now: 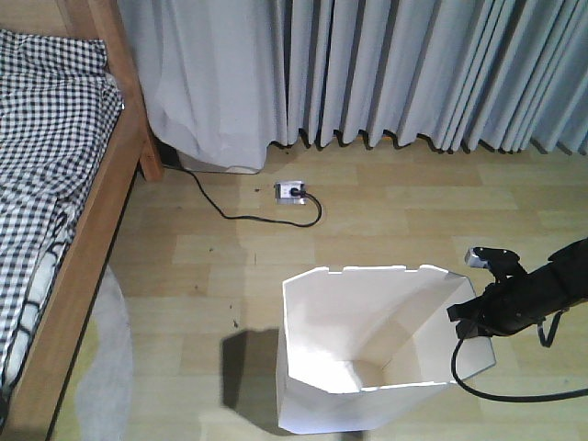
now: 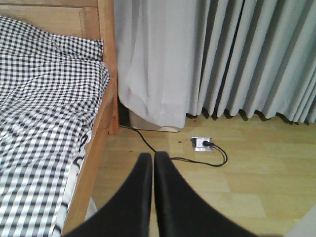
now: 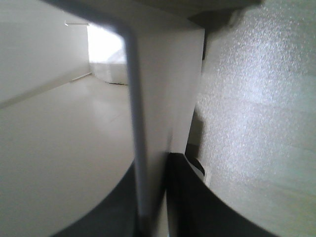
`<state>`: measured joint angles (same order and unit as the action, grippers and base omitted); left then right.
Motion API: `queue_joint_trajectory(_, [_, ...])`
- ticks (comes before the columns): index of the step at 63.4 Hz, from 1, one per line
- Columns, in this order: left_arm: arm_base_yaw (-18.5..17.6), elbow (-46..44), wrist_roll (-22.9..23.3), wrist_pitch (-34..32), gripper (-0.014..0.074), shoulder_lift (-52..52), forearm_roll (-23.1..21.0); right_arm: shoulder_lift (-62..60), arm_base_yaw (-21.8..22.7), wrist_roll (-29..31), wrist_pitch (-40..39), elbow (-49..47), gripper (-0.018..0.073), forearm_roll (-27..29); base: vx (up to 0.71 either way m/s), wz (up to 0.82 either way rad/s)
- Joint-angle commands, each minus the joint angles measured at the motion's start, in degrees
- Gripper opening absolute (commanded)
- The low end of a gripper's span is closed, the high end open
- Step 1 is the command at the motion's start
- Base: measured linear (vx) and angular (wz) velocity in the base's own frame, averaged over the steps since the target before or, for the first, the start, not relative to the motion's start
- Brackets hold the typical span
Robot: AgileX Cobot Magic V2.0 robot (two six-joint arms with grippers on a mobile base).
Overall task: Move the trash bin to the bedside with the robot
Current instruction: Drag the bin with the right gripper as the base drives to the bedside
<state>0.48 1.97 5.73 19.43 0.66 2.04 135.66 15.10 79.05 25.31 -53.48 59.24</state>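
I noted the right gripper (image 1: 467, 322) clamped across the right rim of the bin (image 1: 340, 312) held off the floor (image 1: 413, 211), one finger inside the wall, with the bed (image 1: 64, 211) well apart to the bin's left; the left gripper (image 2: 153, 158) sat closed on nothing.

Open floor (image 1: 184, 266) reaches the bed frame (image 1: 83, 266) — a cable (image 1: 220, 209) (with socket (image 1: 289, 191)) crosses it.

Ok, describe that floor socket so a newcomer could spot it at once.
Start at the grey curtains along the back. On the wooden floor just before their hem lies a small white socket box. Unlike the big white trash bin nearer the camera, it is flat, with a black cable plugged in.
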Motion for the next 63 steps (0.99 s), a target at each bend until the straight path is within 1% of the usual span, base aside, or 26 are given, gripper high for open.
queue_joint_trajectory(1, [-0.1,0.2,0.2,-4.2,-0.0006,-1.0,-0.1,-4.0,0.2,0.1,9.5,-0.6,-0.0002,2.3,0.26,-0.01])
queue_joint_trajectory(63, [-0.1,0.2,0.2,-4.2,-0.0006,-1.0,-0.1,-4.0,0.2,0.1,9.5,-0.6,-0.0002,2.3,0.27,-0.01])
